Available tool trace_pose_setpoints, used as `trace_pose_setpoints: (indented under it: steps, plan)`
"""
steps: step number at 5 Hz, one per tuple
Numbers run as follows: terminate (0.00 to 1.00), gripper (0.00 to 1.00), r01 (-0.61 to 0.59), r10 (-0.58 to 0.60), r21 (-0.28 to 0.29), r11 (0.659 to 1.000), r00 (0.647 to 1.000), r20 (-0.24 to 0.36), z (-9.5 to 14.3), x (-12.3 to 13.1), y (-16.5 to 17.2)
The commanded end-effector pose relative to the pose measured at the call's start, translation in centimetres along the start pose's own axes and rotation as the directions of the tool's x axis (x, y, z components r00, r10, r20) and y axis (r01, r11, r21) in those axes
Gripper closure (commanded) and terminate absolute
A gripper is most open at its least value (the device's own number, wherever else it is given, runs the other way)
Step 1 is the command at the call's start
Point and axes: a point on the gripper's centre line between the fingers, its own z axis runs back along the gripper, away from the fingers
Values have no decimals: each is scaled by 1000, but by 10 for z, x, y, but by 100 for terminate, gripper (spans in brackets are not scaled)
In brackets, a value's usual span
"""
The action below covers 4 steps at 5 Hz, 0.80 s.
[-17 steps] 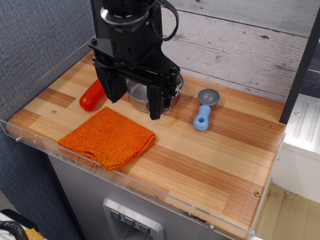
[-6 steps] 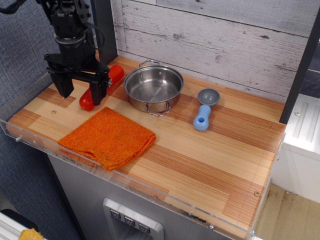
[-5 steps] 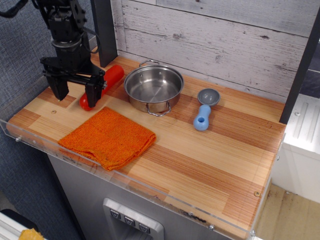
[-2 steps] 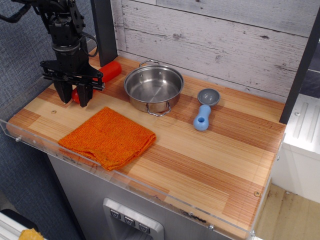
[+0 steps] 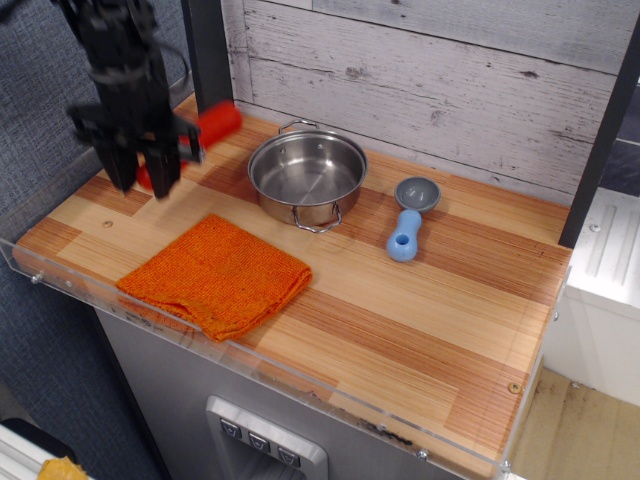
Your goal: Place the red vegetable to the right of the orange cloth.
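Note:
The red vegetable (image 5: 216, 122) is a long glossy red piece, held at its lower end by my gripper (image 5: 143, 180) at the back left of the wooden table. The gripper is blurred by motion; its black fingers stand close together around the vegetable, which looks lifted off the wood and tilted up towards the back. The orange cloth (image 5: 215, 275) lies flat at the front left, in front of and to the right of the gripper, apart from it.
A steel pot (image 5: 307, 172) stands right of the vegetable. A blue scoop (image 5: 405, 233) with a grey bowl lies right of the pot. A clear plastic rim (image 5: 250, 362) edges the table's front. Bare wood (image 5: 420, 320) lies right of the cloth.
My gripper came down over the vegetable's lower end, its fingers closed on it, and it has now risen a little with the vegetable, blurred by motion.

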Motion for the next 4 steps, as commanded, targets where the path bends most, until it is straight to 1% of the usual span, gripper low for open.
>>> trace_pose_setpoints:
  steps: [1, 2, 3, 4]
  plan:
    - [0, 100, 33, -36, 28, 999, 991, 131, 87, -33, -31]
    - [0, 100, 82, -82, 1, 997, 988, 134, 105, -56, -73]
    - [0, 100, 159, -156, -25, 987, 983, 96, 97, -81, -118]
    - [0, 100, 191, -188, -45, 981, 980, 67, 73, -98, -168]
